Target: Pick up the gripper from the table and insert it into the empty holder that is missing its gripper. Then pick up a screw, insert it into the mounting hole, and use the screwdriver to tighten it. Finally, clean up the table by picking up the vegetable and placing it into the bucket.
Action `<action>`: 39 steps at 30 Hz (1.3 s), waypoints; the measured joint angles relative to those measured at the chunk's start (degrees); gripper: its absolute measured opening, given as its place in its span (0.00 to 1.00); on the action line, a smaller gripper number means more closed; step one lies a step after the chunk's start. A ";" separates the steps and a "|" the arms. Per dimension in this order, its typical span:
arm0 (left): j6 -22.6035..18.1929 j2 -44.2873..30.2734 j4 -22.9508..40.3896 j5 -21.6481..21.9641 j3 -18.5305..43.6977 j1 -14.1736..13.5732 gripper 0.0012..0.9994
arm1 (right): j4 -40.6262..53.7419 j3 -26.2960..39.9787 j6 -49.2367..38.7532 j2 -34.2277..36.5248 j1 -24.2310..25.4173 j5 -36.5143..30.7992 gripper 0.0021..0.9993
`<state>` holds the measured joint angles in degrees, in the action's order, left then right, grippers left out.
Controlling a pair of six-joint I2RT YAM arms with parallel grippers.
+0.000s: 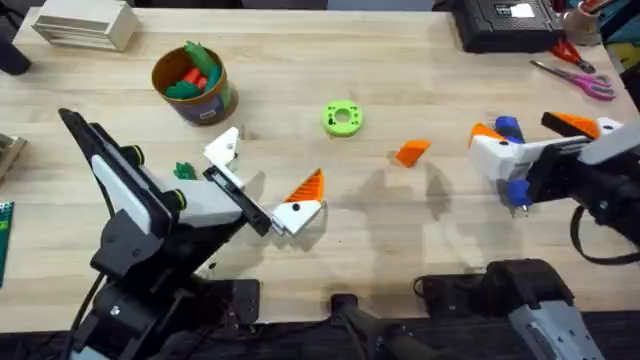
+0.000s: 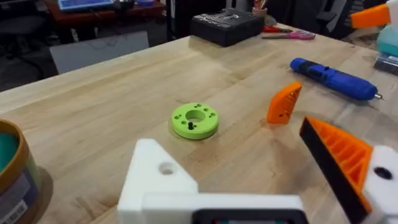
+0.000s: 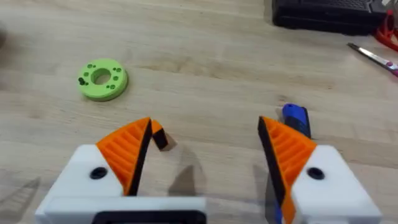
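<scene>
The loose orange gripper [image 1: 411, 151] [image 2: 284, 103] lies on the table right of centre. My left gripper [image 1: 262, 168] [image 2: 249, 168] is open: one finger is a bare white holder [image 1: 222, 148] [image 2: 155, 180] with its mounting hole [image 2: 166, 168], while the other carries an orange pad. The blue screwdriver [image 1: 517, 190] [image 2: 333, 78] [image 3: 295, 117] lies under my right gripper [image 1: 532, 128] [image 3: 205, 134], which is open. A small dark green vegetable [image 1: 184, 170] lies beside the left arm. The bucket [image 1: 192, 82] [image 2: 12, 168] stands at the back left.
A lime green ring [image 1: 342, 118] [image 2: 194, 119] [image 3: 102, 78] with a dark screw in it sits at mid-table. The bucket holds other toy vegetables. A black box [image 1: 500, 25], scissors [image 1: 575, 75] and a white stack [image 1: 85, 25] line the far edge.
</scene>
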<state>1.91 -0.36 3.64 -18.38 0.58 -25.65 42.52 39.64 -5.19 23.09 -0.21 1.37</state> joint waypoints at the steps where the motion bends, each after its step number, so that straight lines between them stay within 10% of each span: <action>1: 0.00 0.00 0.00 -0.01 0.00 0.00 0.99 | 0.00 0.00 0.00 0.00 0.00 0.00 0.99; 19: 0.00 0.00 0.00 -0.37 0.00 0.00 0.99 | -2.30 0.00 3.74 1.32 0.00 2.80 0.99; 28: 0.00 0.00 -0.11 -3.65 0.00 0.00 0.99 | 1.07 6.57 3.43 20.07 -5.95 8.94 0.99; 39: 0.02 0.00 -0.28 -13.34 0.00 0.00 0.99 | 9.89 19.26 -4.61 51.28 -18.15 -1.91 0.99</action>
<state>1.93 -0.36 3.36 -31.72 0.58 -25.65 52.41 58.89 -9.80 74.37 -18.36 -0.54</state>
